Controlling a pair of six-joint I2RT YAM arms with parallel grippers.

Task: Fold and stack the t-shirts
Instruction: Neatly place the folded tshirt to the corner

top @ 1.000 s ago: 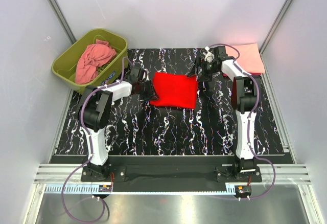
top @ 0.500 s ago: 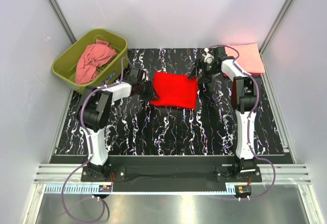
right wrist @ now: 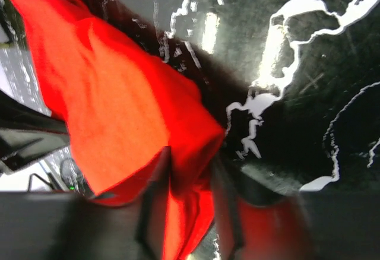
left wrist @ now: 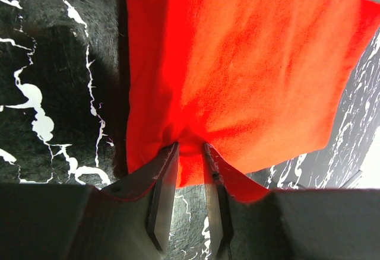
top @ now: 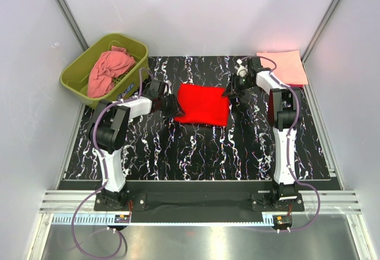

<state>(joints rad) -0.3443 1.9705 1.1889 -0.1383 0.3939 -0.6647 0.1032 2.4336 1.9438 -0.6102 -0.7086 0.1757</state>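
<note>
since a second ago the right end effector [top: 232, 90] has been narrowed onto the red t-shirt [top: 202, 104], which lies folded mid-surface [top: 196, 153]. its left edge is pinched in the nearly closed left end effector [left wrist: 190, 156], and its right corner is bunched between the right jaws. both arms are reached low and inward. the fold could be undone in lifting if the right pinch is shallow.
</note>
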